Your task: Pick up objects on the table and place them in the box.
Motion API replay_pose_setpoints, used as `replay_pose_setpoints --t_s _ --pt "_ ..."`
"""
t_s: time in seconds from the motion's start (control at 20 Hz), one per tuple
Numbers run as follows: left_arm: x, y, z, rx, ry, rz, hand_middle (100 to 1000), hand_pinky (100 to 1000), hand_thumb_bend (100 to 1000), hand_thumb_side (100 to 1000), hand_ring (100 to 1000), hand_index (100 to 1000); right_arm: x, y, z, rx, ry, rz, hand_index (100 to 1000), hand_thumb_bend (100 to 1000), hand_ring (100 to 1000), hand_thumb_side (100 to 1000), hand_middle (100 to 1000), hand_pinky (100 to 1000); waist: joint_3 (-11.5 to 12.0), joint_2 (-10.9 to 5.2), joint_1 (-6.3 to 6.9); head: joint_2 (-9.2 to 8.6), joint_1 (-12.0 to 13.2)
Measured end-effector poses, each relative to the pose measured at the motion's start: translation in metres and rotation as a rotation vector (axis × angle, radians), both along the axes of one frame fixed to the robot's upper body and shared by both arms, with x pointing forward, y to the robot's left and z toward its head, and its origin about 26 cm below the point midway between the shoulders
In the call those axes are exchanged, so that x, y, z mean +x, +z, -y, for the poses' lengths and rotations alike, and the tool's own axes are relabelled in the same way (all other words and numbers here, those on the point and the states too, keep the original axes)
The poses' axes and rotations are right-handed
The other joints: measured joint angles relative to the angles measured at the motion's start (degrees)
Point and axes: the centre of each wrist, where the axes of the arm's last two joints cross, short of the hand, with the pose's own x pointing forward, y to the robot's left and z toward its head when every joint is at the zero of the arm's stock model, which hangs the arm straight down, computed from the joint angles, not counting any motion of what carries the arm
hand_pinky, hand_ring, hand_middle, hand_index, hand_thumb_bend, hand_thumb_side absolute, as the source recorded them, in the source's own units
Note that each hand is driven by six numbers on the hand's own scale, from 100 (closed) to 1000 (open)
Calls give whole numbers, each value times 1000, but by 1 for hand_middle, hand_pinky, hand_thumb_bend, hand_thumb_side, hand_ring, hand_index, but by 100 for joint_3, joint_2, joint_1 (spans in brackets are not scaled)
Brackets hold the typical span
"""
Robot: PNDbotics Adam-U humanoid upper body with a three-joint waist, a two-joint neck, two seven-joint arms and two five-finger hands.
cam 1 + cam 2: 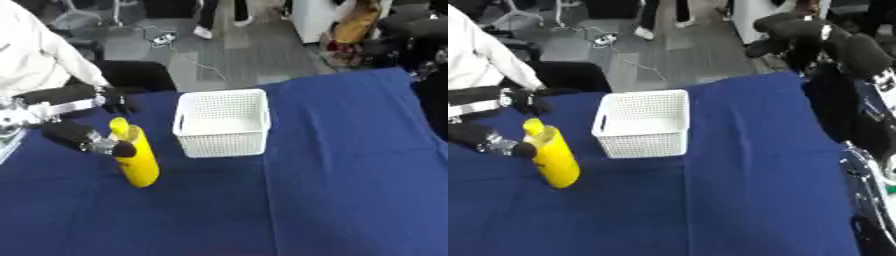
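Observation:
A yellow bottle [137,160] stands tilted on the blue table [350,180], its top leaning left. My left hand [83,136] reaches in from the left at the bottle's upper part. The thumb presses its side and the fingers [116,104] stretch out just behind its top. A white mesh basket [223,145] sits right of the bottle with nothing inside. My right hand [798,32] hangs raised past the table's far right corner, fingers relaxed, holding nothing.
A person's white sleeve [35,55] shows at the upper left, with a black-trousered leg [136,75] behind the table's far edge. Cables lie on the grey floor beyond. Dark robot parts [868,165] fill the right side.

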Motion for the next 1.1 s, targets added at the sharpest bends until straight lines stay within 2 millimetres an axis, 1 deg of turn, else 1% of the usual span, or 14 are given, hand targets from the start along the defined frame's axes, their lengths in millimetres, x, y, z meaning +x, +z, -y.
replay_pose_setpoints --t_s 0.3,0.35,0.6,0.9,1.1 --pt "5 -6 -5 -1 24 -16 817 812 789 862 778 909 0 0 -2 7 7 0 798 238 721 1000 791 855 -14 2 14 0 0" --pt "5 -6 -5 3 27 -16 830 829 793 870 791 918 0 0 -2 7 8 0 798 238 721 1000 791 855 -15 3 14 0 0" --pt "8 -10 -9 29 36 -42 834 842 807 867 796 919 0 1 -2 8 11 3 799 237 722 1000 791 855 -22 6 14 0 0" --pt "10 -12 -11 50 41 -48 837 835 803 861 794 922 0 1 -2 6 13 6 799 236 722 1000 791 854 -35 12 14 1 0" --pt "11 -13 -12 51 43 -47 866 824 792 862 793 928 0 1 -2 6 13 6 799 235 722 1000 792 854 -36 12 14 2 0"
